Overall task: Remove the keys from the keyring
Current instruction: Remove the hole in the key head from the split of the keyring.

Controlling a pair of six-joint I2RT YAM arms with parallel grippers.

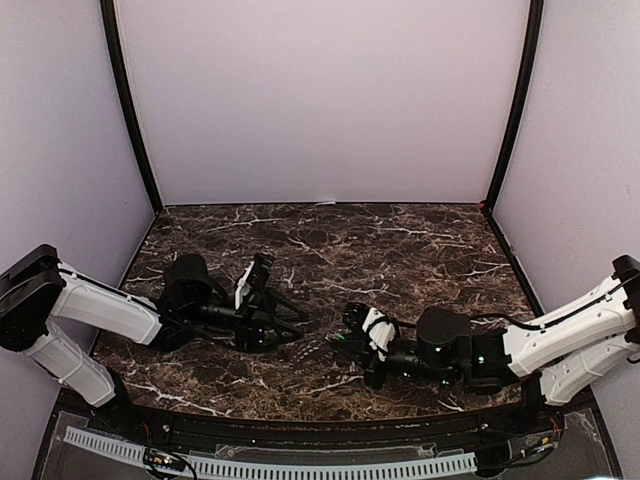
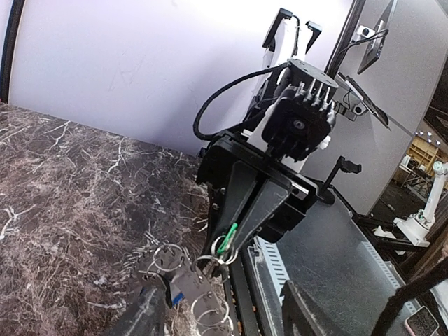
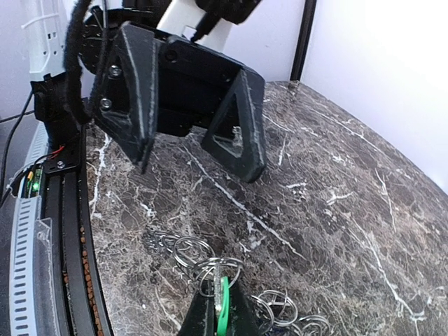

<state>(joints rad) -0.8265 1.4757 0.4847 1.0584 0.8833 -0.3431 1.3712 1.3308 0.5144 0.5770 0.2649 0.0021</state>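
My right gripper (image 3: 220,297) is shut on the green key (image 3: 223,308), which hangs on a wire split ring just above the marble table (image 3: 336,182). In the left wrist view the right gripper (image 2: 228,246) pinches the green key (image 2: 229,236) at its tips. The grey toothed keyring (image 2: 183,283) lies below it with several split rings and a blue key (image 2: 173,295). My left gripper (image 2: 220,301) is open and empty, its jaws over bare marble, clear of the keyring. From above, both grippers come close to the keyring (image 1: 315,350) near the front edge.
A black lip and a white slotted rail (image 1: 270,465) run along the table's near edge, close to the keyring. Pale walls with black posts (image 1: 130,110) enclose the table on three sides. Loose split rings (image 3: 280,308) lie beside the right gripper.
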